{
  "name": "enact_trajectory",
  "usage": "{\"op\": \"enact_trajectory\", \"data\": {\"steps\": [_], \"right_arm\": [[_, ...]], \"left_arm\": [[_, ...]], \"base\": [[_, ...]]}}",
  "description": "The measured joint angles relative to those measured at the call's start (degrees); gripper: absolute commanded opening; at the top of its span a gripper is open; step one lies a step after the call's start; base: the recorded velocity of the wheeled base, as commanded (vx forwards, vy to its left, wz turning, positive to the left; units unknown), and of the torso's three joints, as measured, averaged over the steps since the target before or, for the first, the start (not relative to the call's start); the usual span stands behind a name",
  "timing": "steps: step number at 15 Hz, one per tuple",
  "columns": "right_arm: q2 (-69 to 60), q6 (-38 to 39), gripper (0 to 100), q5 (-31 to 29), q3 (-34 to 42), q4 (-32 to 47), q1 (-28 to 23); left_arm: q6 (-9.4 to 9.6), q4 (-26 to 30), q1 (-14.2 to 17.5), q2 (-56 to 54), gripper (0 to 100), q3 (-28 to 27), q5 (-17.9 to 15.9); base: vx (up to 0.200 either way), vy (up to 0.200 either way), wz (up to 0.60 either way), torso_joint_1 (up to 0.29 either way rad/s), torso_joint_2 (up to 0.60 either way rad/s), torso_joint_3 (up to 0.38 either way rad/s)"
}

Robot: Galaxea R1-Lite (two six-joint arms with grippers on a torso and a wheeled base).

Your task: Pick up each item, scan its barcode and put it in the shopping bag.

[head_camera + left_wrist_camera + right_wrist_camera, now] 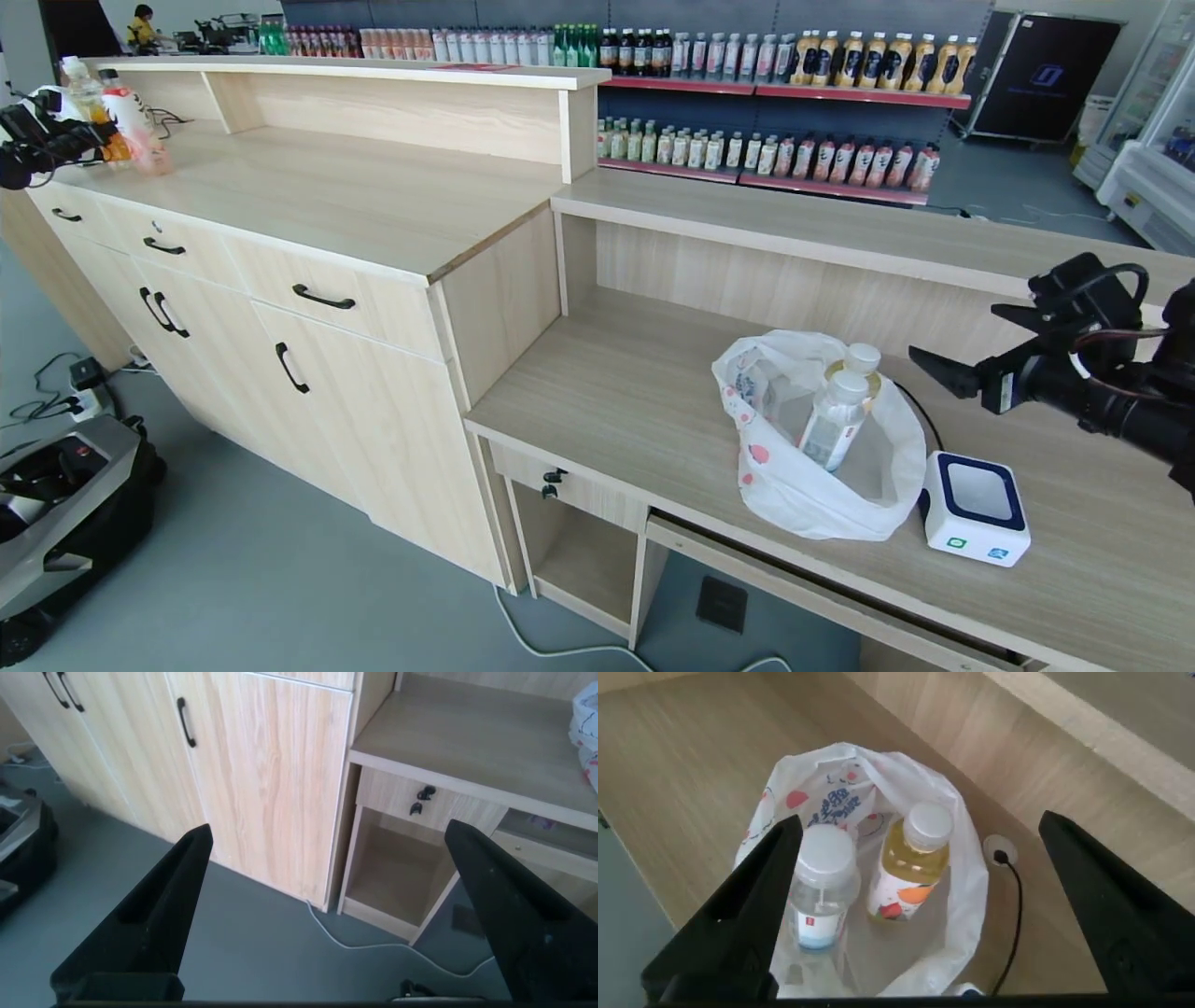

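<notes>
Seemingly between items, the right gripper (pixel 957 334) hangs apart and empty just above the shopping bag (pixel 794 485) with two bottles (pixel 834 420) inside, so next the left gripper (pixel 327 835), also apart, should clamp one of the waiting bottles (pixel 131 126) for the scanner (pixel 976 509).

Left gripper (pixel 329 829) above grey floor (pixel 252 943), facing the counter front.
2 black fingers (pixel 149 915) set wide apart. Past them, light-wood cabinet doors (pixel 271 775) with black bar handles (pixel 186 721). Beside the doors, an open cubby (pixel 397 873) under a small drawer (pixel 392 789) with a dark lock (pixel 425 795). White cable (pixel 369 944) lies on the floor before the cubby. Edge of the white shopping bag (pixel 587 728) on the desktop (pixel 467 728).
</notes>
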Motion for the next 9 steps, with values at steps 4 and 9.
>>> {"op": "enact_trajectory", "data": {"steps": [4,9], "right_arm": [[-6.56,1.29,100,-8.29,-3.35,2.86,-3.64],[-14.62,8.11,100,-17.35,-2.19,10.20,-5.88]], "left_arm": [[0.02,-0.02,-0.06,0.00,100,0.00,-0.02],[0.02,-0.02,-0.04,0.00,100,0.02,0.00]], "base": [[0.000,0.000,-0.60,-0.012,0.04,0.014],[0.000,0.000,-0.48,0.002,0.00,0.003]]}}
